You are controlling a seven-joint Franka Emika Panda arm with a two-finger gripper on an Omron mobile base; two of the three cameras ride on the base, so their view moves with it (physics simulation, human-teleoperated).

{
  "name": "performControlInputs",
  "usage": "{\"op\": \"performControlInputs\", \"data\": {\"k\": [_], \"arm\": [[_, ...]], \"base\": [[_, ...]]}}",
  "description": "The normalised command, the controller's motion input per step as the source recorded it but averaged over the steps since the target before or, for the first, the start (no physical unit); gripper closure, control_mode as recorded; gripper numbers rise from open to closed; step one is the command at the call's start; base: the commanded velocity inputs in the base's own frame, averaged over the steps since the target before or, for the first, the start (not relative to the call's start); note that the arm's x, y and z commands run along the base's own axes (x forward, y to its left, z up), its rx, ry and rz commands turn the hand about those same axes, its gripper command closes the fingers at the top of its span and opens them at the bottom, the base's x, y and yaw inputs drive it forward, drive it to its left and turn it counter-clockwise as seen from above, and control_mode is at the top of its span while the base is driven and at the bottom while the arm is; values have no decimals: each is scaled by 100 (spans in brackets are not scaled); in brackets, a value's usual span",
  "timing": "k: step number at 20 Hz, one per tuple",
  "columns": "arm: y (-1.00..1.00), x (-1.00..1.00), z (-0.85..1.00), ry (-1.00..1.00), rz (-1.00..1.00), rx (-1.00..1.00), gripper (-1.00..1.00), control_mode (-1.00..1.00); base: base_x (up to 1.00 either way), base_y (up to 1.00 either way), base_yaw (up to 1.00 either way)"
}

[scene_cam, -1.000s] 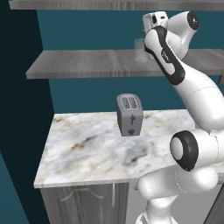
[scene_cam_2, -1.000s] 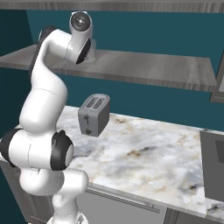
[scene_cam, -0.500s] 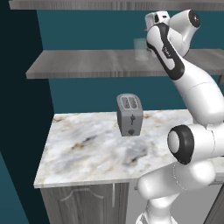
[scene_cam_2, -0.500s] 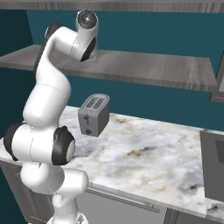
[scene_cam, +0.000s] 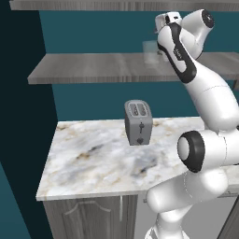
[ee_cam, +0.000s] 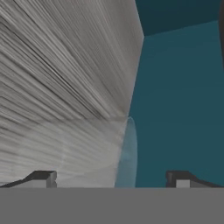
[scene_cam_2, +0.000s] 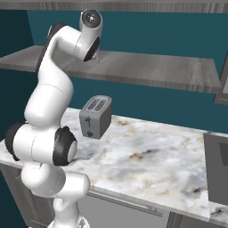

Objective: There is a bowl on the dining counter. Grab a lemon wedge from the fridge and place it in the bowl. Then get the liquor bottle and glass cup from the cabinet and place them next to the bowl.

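Right now I have the gripper (ee_cam: 111, 178) spread to its full width and holding nothing; its two finger tips (ee_cam: 41, 177) stand well apart at the bottom of the hand view. Between them, close ahead, sits the glass cup (ee_cam: 105, 151), faint and see-through, resting on the grey shelf (ee_cam: 61, 74). From the left base camera the cup (scene_cam: 150, 52) shows just beside the hand, on the lower shelf (scene_cam: 93, 67) up against the teal wall.

As I judge it, I am on the cup part of the job, lined up but not yet closed. I cannot see the bowl, the lemon wedge or the liquor bottle here, so I cannot say how those steps stand; carrying the cup to the dining counter is certainly left.

For room: beyond the cup is the wall (ee_cam: 179, 87), so little depth to push forward. Above the hand runs an upper shelf (scene_cam: 93, 4), limiting any lift. Below, the marble counter (scene_cam: 93, 158) lies well apart, with a toaster (scene_cam: 137, 122) standing beneath the arm; pulling straight back looks the freest way out.
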Motion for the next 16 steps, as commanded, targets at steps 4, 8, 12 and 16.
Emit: {"op": "performControlInputs", "data": {"k": [4,8,12,16], "arm": [[0,-15,-7,0,0,0,-100,-100],[0,-2,-7,0,0,0,-100,-100],[0,0,-12,2,0,0,-100,-100],[0,0,-20,6,0,0,-100,-100]], "base": [[0,0,0],[0,0,0],[0,0,0],[0,0,0]]}}
